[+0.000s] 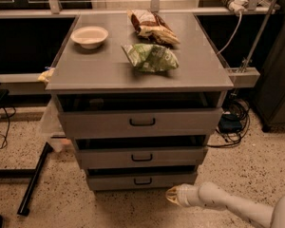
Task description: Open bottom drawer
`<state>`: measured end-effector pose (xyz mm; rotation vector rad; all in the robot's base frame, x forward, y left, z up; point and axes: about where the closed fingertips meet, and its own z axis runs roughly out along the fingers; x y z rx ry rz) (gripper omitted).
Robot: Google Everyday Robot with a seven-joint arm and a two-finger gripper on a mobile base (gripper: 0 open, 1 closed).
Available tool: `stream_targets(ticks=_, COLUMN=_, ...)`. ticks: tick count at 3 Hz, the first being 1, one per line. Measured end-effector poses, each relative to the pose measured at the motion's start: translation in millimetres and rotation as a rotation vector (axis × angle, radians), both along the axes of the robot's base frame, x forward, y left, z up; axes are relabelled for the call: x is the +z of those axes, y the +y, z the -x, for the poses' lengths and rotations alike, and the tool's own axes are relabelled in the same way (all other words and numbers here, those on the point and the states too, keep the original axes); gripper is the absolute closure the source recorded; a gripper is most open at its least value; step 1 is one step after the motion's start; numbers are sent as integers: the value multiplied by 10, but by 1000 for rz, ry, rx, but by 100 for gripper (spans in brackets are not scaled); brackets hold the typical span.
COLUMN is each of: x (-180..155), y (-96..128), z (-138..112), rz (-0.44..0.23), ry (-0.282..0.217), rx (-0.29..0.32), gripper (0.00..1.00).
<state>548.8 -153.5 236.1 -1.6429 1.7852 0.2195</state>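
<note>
The bottom drawer (141,180) is the narrowest grey front at the foot of the cabinet, with a small black loop handle (142,180) at its centre. It stands out a little, with a dark gap above it. My gripper (172,195) is low, just to the right of and in front of the drawer front, below its right half, pointing left. It touches nothing. The white arm (228,204) runs off to the lower right.
The middle drawer (141,156) and top drawer (141,122) sit above. On the cabinet top lie a white bowl (89,36), a green bag (150,58) and a brown bag (151,25). A black bar (32,180) lies on the floor at left, cables (232,122) at right.
</note>
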Motion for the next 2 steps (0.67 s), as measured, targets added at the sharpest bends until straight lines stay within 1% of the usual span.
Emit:
stream_targets(ticks=1, x=-207, y=-29, z=-12, rz=-11, ry=12, rx=-13, gripper=58)
stream_targets(ticks=2, x=-322, y=-48, z=-45, rz=-16, ry=12, rx=-22, gripper=36)
